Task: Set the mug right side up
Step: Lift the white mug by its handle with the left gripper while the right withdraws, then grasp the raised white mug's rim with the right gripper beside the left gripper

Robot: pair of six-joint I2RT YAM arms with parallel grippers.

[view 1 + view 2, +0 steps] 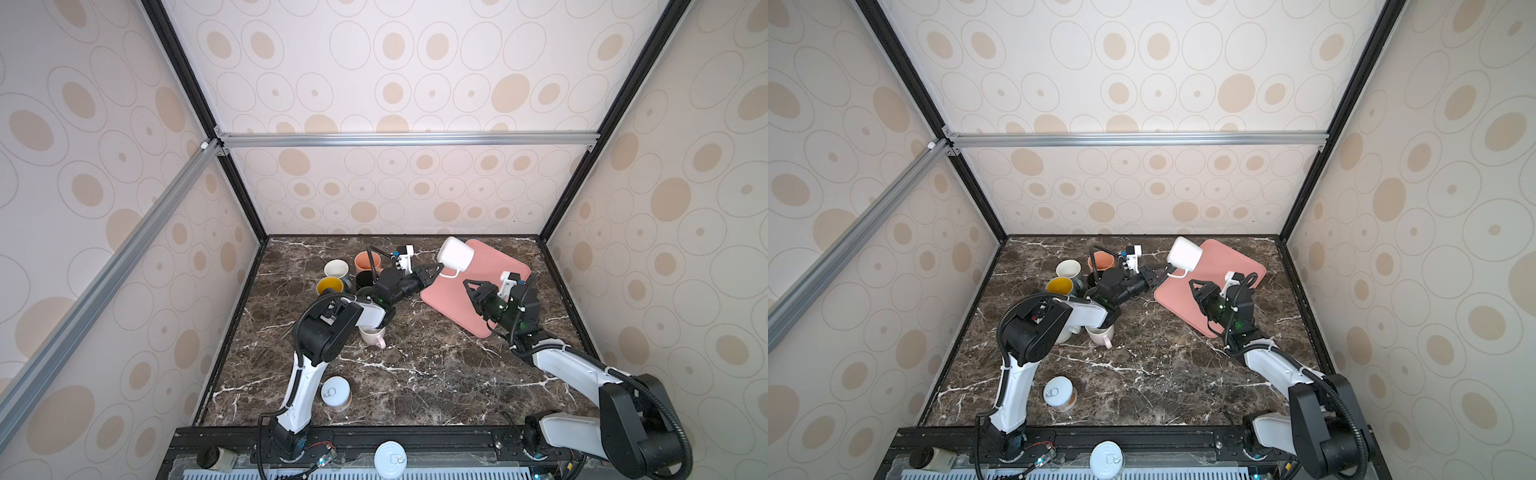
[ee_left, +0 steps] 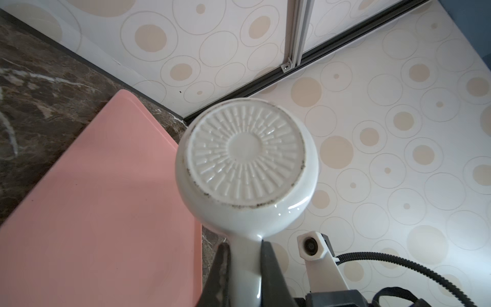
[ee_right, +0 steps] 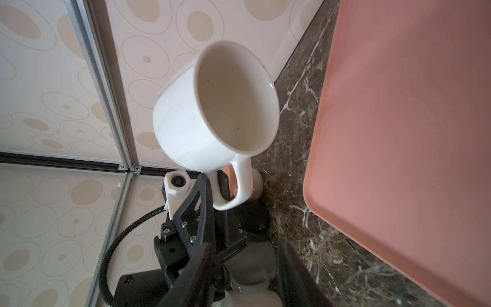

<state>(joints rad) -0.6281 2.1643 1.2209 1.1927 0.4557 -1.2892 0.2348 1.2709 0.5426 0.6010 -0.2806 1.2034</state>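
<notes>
White mug [image 1: 455,253] hangs tilted in the air over the edge of the pink tray [image 1: 492,257]; my left claw [image 1: 437,269] pinches its handle [image 3: 243,183], half hidden between the fingers [image 2: 268,265]. My right claw [image 1: 473,285] sits spread, empty.

The mug [image 3: 212,111] was white ceramic under a smooth, glossy glaze; its ribbed base [image 2: 245,154] looked duller, with a gritty, speckled rim. The tray [image 1: 498,259] looked like smooth, matt pink plastic. The bench [image 1: 415,374] had a polished dark marble look, veined white. The left claw [image 1: 437,269] and right claw [image 1: 473,285] were matt black plastic. The frame rail [image 1: 407,139] was brushed metal. The can lid [image 1: 332,392] was shiny metal.
</notes>
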